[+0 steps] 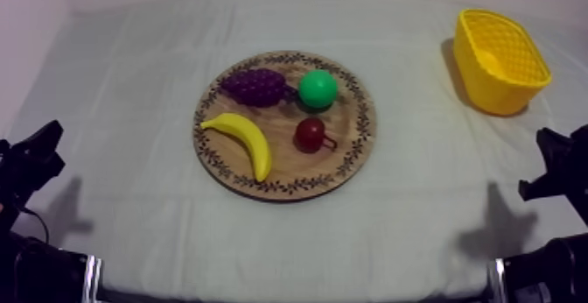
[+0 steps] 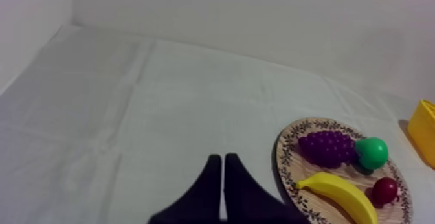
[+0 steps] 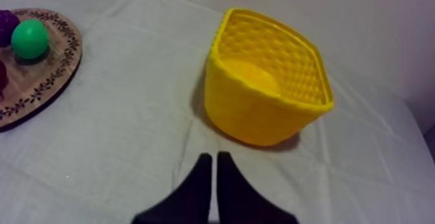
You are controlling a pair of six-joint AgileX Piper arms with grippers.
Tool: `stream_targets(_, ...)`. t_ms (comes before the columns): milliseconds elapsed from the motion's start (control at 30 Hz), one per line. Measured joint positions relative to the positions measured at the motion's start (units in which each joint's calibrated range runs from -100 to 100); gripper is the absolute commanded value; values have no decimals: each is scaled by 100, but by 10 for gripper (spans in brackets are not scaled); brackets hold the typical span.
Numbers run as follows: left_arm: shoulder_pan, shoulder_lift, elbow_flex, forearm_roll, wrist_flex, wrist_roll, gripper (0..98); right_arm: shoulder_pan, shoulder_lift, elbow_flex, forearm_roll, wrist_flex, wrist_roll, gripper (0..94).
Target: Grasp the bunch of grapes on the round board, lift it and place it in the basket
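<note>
Both jaws pressed together, empty; the bunch of grapes lies forward-right of my left jaws, the nearer pair

Black arms, silver bands near bases; black tapered fingers

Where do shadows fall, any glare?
Top view: soft shadows on the cloth near both lower corners, and the yellow basket throws its shadow toward the wooden board; no glare. Right wrist view: dark shadow at the basket's base. Left wrist view: even light, faint shadow beside the green fruit.
</note>
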Motion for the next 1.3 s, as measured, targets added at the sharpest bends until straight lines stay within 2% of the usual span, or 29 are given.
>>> stream_targets(233, 0, 0, 0, 0, 0, 0, 1, -143, 465, -168, 360, -413, -237, 3)
stream_targets(533, 0, 0, 0, 0, 0, 0, 1, -371, 1496, -1091, 713, -393, -411, 3)
stream_targets(933, 0, 0, 0, 0, 0, 0, 1, -725, 3204, -3179, 721, 322, -180, 3)
stream_targets(1300, 0, 0, 0, 0, 0, 0, 1, -1236, 4933, -5085, 809, 680, -58, 3)
